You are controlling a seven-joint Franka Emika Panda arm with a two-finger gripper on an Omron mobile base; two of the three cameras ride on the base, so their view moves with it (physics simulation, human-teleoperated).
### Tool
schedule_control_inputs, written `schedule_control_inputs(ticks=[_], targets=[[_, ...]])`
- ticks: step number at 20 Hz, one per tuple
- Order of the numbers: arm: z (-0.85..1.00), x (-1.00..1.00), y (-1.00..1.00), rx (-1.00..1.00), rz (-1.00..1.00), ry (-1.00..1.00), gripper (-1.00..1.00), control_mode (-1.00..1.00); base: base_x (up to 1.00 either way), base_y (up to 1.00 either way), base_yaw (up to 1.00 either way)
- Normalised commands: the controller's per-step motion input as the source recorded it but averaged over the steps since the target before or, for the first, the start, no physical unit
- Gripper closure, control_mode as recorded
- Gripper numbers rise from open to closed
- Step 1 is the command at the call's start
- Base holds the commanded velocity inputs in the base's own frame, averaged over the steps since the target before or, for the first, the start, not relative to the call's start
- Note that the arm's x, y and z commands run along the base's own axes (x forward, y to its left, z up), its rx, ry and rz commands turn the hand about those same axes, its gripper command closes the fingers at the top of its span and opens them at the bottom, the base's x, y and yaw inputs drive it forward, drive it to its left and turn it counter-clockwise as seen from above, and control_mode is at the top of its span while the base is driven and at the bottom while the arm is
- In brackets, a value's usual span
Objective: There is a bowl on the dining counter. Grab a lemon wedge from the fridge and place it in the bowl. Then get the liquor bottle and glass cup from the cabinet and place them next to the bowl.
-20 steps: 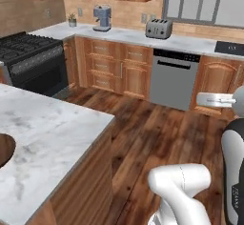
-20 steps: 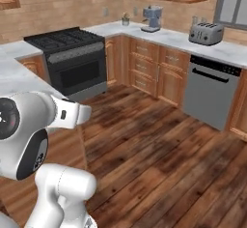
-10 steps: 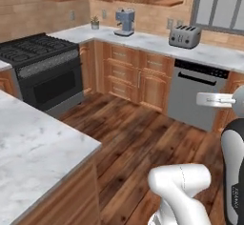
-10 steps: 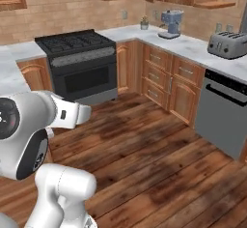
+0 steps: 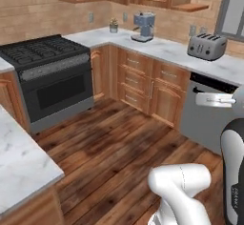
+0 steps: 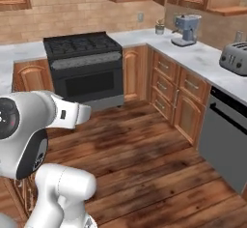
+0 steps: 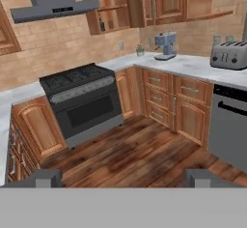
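The gripper [image 7: 123, 178] was seen spread wide, its two tips far apart at six o'clock in the hand view, with nothing held between them. The cabinet [image 7: 108, 7], an open wooden wall box, was found at twelve o'clock, with a small dark item, too small to be told, on its shelf. The stove [image 7: 82, 101] stood below it, the coffee machine [image 7: 165, 46] at one o'clock, the toaster [image 7: 229, 54] at three. A corner of the dining counter [image 5: 21, 164] was caught at eight o'clock in the left base view.
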Motion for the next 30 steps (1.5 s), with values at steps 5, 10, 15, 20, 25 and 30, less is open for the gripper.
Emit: schedule_control_inputs(ticks=[5, 10, 15, 20, 25, 30], targets=[[0.0, 0.0, 0.0, 0.0, 0.0, 0.0, -1.0, 1.0, 0.8, -0.75, 0.35], [0.0, 0.0, 0.0, 0.0, 0.0, 0.0, -1.0, 1.0, 0.89, -0.73, 0.34], [0.0, 0.0, 0.0, 0.0, 0.0, 0.0, -1.0, 1.0, 0.99, -0.61, 0.25], [0.0, 0.0, 0.0, 0.0, 0.0, 0.0, -1.0, 1.0, 1.0, -0.25, 0.05], [0.0, 0.0, 0.0, 0.0, 0.0, 0.0, -1.0, 1.0, 0.84, 0.06, 0.0], [0.0, 0.0, 0.0, 0.0, 0.0, 0.0, -1.0, 1.0, 0.9, 0.18, 0.0]])
